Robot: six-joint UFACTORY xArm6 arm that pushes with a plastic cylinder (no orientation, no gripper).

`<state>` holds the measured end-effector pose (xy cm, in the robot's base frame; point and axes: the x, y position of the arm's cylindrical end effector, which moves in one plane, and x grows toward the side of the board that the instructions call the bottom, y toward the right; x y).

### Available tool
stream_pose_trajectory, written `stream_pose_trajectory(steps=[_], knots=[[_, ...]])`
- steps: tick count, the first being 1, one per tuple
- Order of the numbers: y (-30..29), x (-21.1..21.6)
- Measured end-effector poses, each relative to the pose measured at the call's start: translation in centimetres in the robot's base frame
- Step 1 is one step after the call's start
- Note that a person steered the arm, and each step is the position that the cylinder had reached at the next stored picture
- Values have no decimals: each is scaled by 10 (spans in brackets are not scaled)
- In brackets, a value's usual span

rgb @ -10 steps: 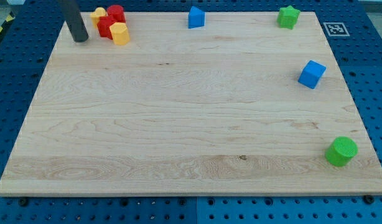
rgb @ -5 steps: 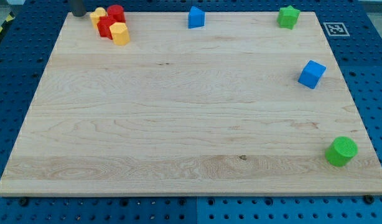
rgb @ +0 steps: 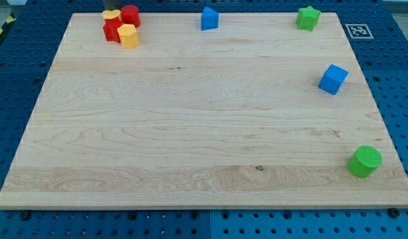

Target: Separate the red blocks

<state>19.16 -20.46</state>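
Two red blocks sit in a tight cluster at the view's top left corner of the wooden board. The red cylinder is at the board's top edge. The other red block, of unclear shape, touches it from the lower left. A small yellow block lies against the cluster's upper left, and a second yellow block lies against its lower right. My tip is at the view's top edge, just behind the upper yellow block.
A blue block stands at the top middle and a green star at the top right. A blue cube is at the right edge. A green cylinder is at the bottom right.
The rod moved from left of the cluster to just behind it. The upper yellow block and the red cylinder shifted a little to the right.
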Motion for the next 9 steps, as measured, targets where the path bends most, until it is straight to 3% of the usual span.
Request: stream_pose_trajectory(steps=[8,9], knots=[[0,145],[1,146]])
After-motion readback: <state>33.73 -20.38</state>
